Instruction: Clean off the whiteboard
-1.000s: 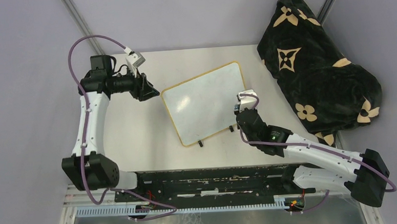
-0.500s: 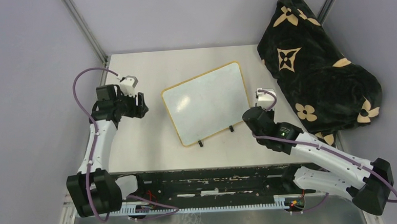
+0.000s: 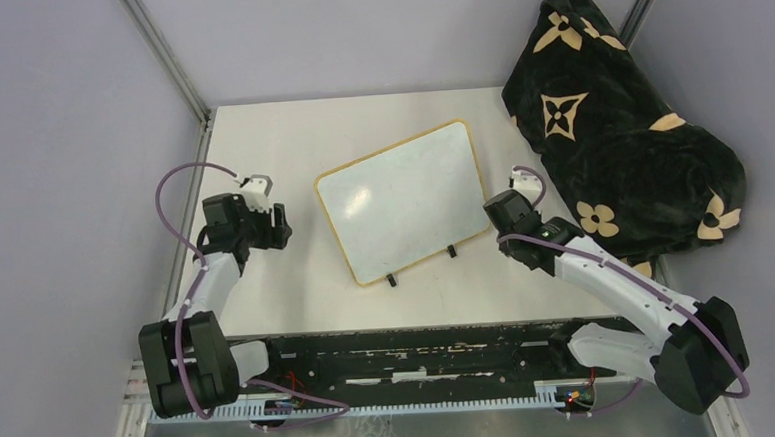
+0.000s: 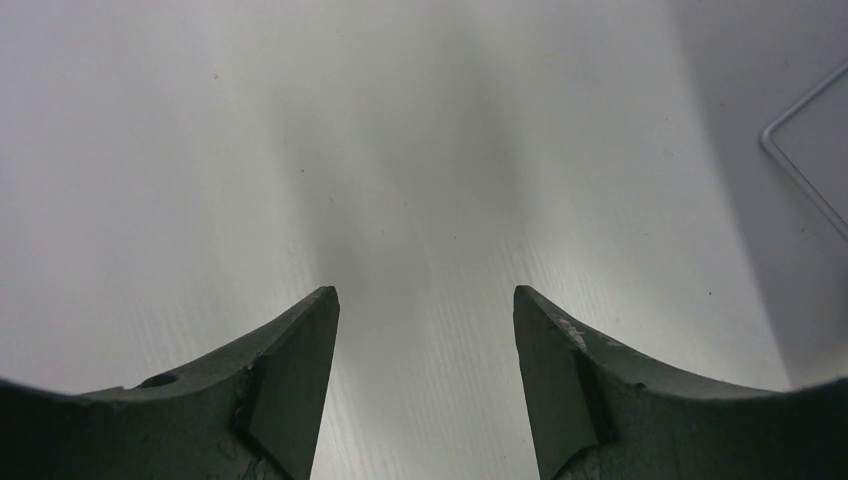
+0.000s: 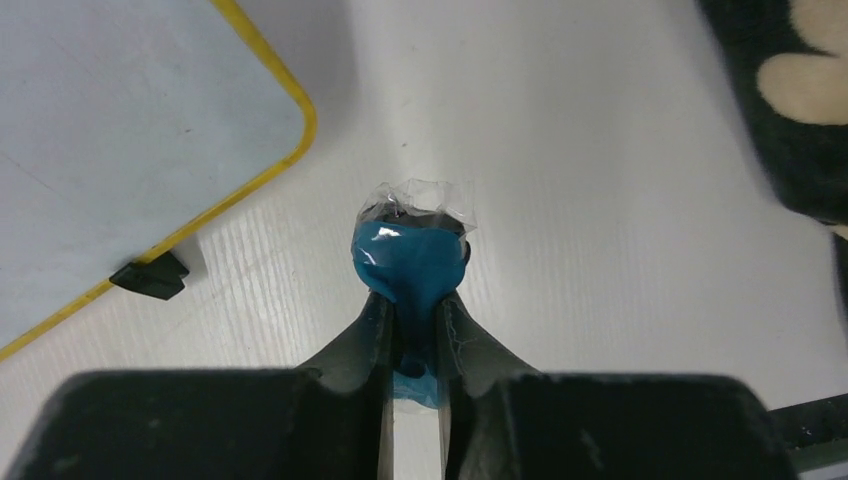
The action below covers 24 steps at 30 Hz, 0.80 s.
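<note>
The whiteboard (image 3: 403, 203) lies flat and tilted in the middle of the table, with a yellow frame and two black feet on its near edge; I see no writing on it. Its corner shows in the right wrist view (image 5: 120, 130) and at the left wrist view's right edge (image 4: 815, 140). My right gripper (image 3: 509, 217) (image 5: 412, 300) is shut on a blue eraser (image 5: 410, 255) wrapped in clear plastic, over bare table just right of the board's near right corner. My left gripper (image 3: 276, 224) (image 4: 425, 300) is open and empty, left of the board.
A black blanket with tan flower shapes (image 3: 620, 136) is heaped at the table's right side, close to my right gripper, and shows in the right wrist view (image 5: 800, 100). A black foot of the board (image 5: 150, 278) sits beside the eraser. A black rail (image 3: 401, 353) runs along the near edge.
My right gripper has moved off the board's right edge to the table beside it, still holding the eraser. My left arm has drawn back and down, away from the board's left corner.
</note>
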Tool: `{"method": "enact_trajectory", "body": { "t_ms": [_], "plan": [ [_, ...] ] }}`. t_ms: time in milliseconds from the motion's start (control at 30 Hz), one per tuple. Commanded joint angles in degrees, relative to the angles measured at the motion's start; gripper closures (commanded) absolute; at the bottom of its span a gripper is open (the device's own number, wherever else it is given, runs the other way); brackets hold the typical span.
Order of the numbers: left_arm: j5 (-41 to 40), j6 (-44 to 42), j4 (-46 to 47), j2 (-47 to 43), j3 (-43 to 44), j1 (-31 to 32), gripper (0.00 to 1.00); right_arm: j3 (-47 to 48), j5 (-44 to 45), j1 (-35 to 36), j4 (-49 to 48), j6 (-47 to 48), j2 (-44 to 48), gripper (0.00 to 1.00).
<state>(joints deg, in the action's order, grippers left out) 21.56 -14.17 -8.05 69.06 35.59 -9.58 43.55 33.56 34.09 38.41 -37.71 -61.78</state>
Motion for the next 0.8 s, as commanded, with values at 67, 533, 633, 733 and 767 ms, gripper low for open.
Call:
{"method": "enact_trajectory", "body": {
  "t_ms": [67, 533, 633, 733, 767],
  "plan": [
    [2.78, 1.1, 9.61, -3.93, -4.03, -0.09, 0.28, 0.55, -8.33, -1.18, -0.67, -0.07, -4.46, 0.74],
    [9.49, -0.77, 13.86, -3.45, -8.74, -0.09, 0.29, -5.07, -12.38, -1.61, -3.65, -1.44, -6.16, 0.48],
    [11.35, -1.27, 14.7, -4.28, -9.62, -0.11, 0.29, -5.4, -13.23, -1.58, -3.69, -1.51, -4.83, 0.46],
    [12.32, -2.35, 16.22, -4.88, -11.67, -0.09, 0.29, -5.54, -12.93, -1.6, -3.27, -1.92, -3.3, 0.46],
    [12.44, -2.51, 17.38, -4.89, -12.82, -0.08, 0.29, -5.58, -12.45, -1.64, -3.07, -2.08, -3.06, 0.46]
  ]
}}
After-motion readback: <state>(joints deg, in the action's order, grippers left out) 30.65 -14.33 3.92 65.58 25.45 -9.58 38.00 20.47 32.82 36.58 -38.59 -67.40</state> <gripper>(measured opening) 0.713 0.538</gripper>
